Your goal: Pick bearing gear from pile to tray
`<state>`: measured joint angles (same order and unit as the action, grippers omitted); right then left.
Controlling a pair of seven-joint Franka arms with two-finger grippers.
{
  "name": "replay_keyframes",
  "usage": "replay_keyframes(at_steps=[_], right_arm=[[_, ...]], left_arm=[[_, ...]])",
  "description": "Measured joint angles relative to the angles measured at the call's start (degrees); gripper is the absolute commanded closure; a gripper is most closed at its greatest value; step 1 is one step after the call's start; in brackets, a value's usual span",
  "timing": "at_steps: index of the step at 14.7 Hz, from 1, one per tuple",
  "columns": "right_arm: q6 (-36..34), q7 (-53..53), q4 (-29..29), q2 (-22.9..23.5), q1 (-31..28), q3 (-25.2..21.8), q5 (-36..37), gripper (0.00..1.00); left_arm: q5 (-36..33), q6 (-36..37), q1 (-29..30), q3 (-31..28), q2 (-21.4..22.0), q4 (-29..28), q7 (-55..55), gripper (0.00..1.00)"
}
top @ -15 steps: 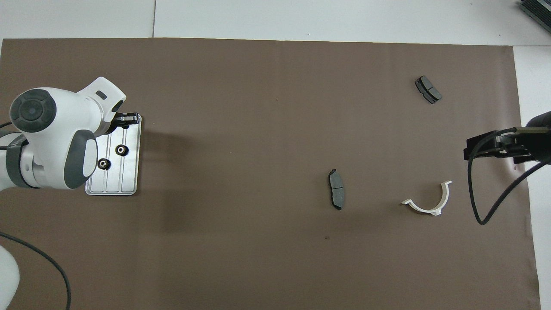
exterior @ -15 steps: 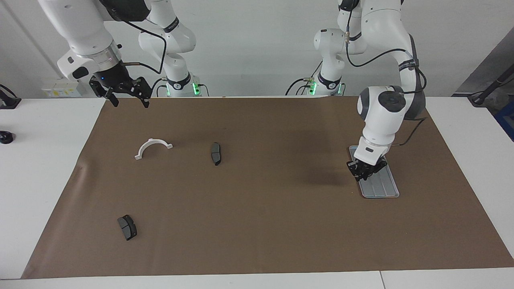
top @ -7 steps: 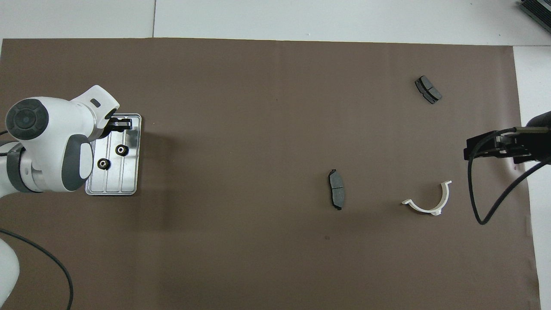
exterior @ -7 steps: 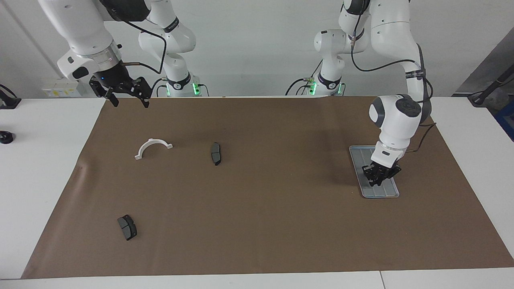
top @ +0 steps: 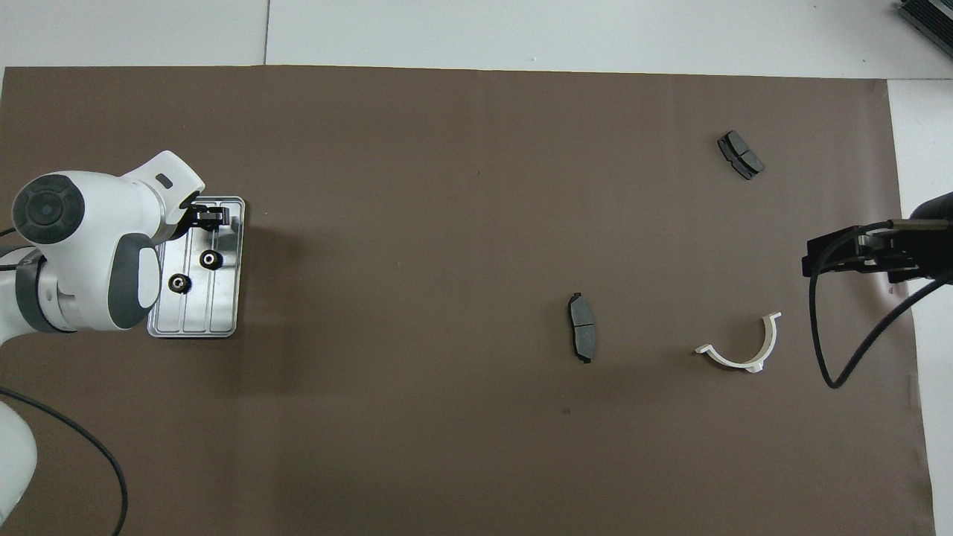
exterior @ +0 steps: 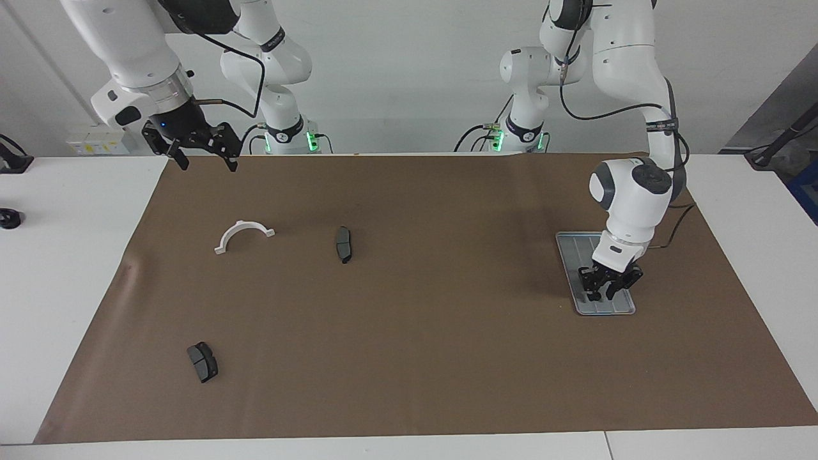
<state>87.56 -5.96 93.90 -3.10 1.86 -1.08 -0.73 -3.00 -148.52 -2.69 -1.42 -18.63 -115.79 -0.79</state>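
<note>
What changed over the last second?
The left tool shifted over the tray toward the left arm's end of the table, and its fingers have begun to part. Unchanged: two gears in the tray, both brake pads, the white bracket, and the waiting right tool, open.

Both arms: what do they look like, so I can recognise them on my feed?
White, rounded Franka links with dark grey joint caps, ending in black two-finger grippers: left gripper, right gripper. Black cables loop along each arm, and green lights glow at both bases.
</note>
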Motion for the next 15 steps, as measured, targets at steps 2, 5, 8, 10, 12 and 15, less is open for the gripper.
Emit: replay_keyframes(at_steps=[2, 5, 8, 10, 12, 15], right_arm=[[0.0, 0.0, 0.0, 0.0, 0.0, 0.0, 0.0, 0.0], [0.0, 0.0, 0.0, 0.0, 0.0, 0.0, 0.0, 0.0], [0.0, 0.0, 0.0, 0.0, 0.0, 0.0, 0.0, 0.0], [0.0, 0.0, 0.0, 0.0, 0.0, 0.0, 0.0, 0.0], [0.0, 0.0, 0.0, 0.0, 0.0, 0.0, 0.0, 0.0], [0.0, 0.0, 0.0, 0.0, 0.0, 0.0, 0.0, 0.0]], left_arm=[[0.01, -0.02, 0.0, 0.03, 0.09, 0.22, -0.61, 0.0], [0.02, 0.44, 0.0, 0.05, 1.67, 0.75, -0.83, 0.0], [0.02, 4.9, 0.0, 0.11, 5.14, 1.57, -1.02, 0.0], [0.02, 9.01, 0.0, 0.29, 7.09, 2.97, -1.17, 0.0], [0.03, 13.66, -0.02, 0.69, 8.38, 4.97, -1.21, 0.0], [0.05, 24.13, -0.05, 1.37, 9.13, 10.91, -1.32, 0.0]])
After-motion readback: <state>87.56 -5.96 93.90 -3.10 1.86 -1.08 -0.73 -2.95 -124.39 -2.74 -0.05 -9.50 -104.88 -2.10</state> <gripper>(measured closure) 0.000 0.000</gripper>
